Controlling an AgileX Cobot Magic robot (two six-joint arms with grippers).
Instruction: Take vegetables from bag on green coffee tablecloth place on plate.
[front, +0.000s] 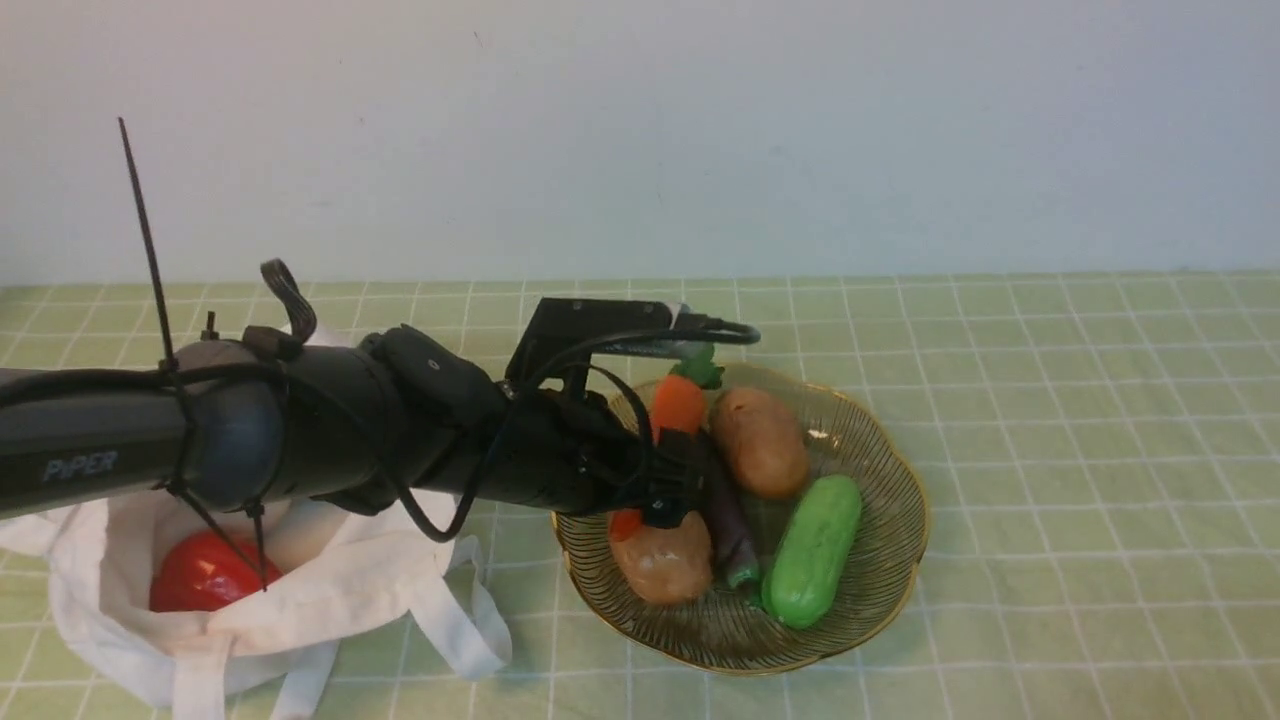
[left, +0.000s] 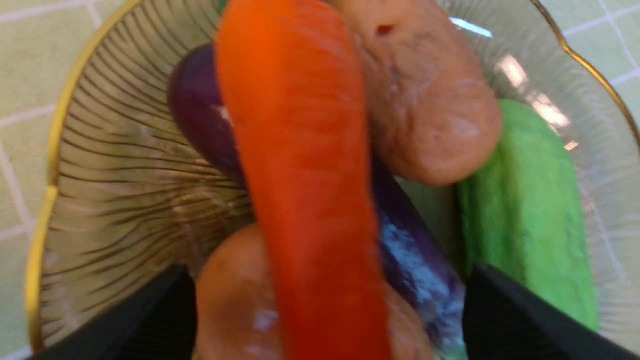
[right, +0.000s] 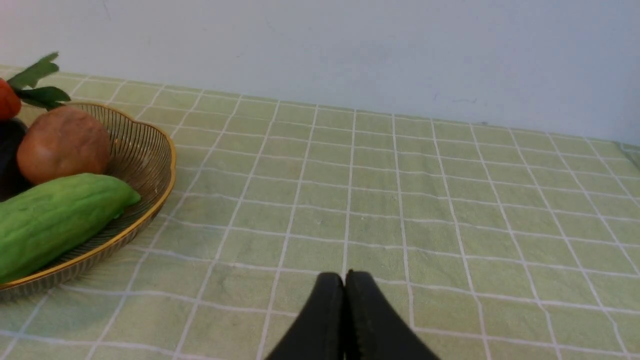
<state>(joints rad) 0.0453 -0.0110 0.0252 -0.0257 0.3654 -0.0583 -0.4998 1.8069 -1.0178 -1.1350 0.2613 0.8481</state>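
The plate (front: 880, 590) on the green tablecloth (front: 1080, 450) holds two brown potatoes (front: 760, 440) (front: 665, 565), a purple eggplant (front: 730, 530), a green cucumber (front: 815, 550) and the orange carrot (front: 678, 405). My left gripper (front: 665, 495) is low over the plate, straddling the carrot. In the left wrist view the carrot (left: 300, 150) lies on a potato and the eggplant (left: 200, 110), and the fingers (left: 165, 305) stand wide apart, clear of it. The white bag (front: 330, 580) at front left holds a glossy red vegetable (front: 200, 575). My right gripper (right: 345, 277) is shut and empty above the cloth.
My left arm (front: 300, 430) reaches across above the bag. The bag's straps (front: 460, 620) trail on the cloth near the plate's left rim. A pale wall runs along the table's far edge. The right wrist view shows the plate's rim (right: 167, 165) and bare cloth (right: 425, 200).
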